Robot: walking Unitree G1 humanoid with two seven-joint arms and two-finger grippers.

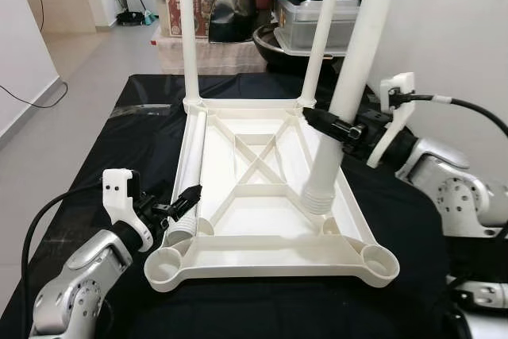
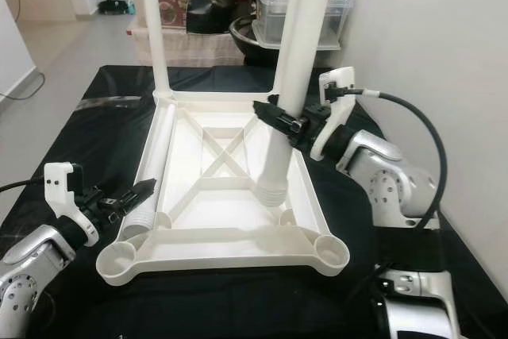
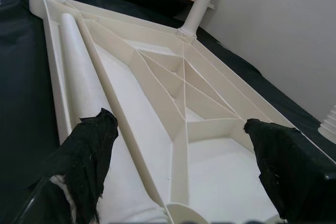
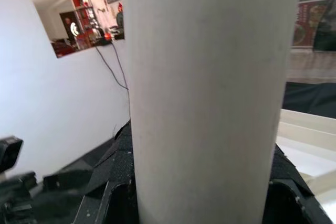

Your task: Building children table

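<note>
Right gripper (image 1: pixel 327 125): clamped around tilted white table leg (image 1: pixel 343 101). Left gripper (image 1: pixel 187 198): fingers spread, loose leg (image 1: pixel 189 172) lying just ahead, on upturned tabletop (image 1: pixel 270 256).

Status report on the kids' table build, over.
Right gripper shut on a white leg, threaded end in the air above the upturned tabletop, not socketed. Left gripper open by the loose leg lying inside. Two far legs seated.

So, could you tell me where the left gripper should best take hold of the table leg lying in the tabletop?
Probably near its ribbed near end, from above. The loose leg lies flat along the upturned tabletop's left rim wall, so side access looks blocked. The open left gripper is right at that end.
</note>
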